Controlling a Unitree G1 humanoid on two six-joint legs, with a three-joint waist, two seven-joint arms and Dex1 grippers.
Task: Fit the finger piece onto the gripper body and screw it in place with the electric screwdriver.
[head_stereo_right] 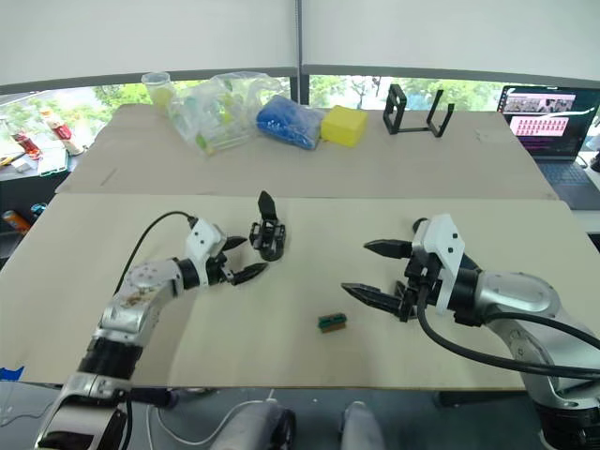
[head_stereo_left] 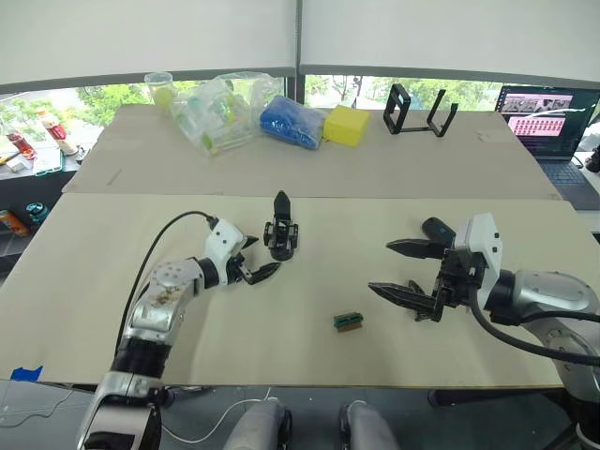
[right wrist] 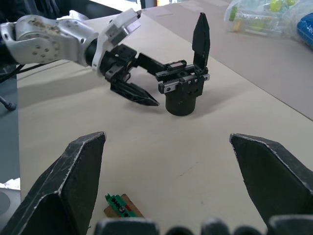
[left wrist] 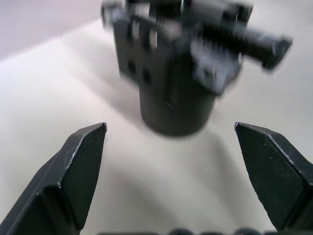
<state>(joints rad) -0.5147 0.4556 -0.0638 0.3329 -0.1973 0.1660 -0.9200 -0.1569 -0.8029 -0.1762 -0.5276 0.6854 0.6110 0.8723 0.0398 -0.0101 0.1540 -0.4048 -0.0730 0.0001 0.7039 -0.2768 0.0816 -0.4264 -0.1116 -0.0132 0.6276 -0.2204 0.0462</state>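
The left gripper, fingers spread and empty, sits just beside the gripper body, which stands upright on the table, its single pointed finger up. The right gripper, also wide open and empty, hovers well apart, near a small green-and-brown block

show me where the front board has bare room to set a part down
Bare: the stretch between the gripper body and the right pincer, above the small green block; also the front left corner beside the left arm. Crowded: right around the gripper body, where the open left pincer sits close.
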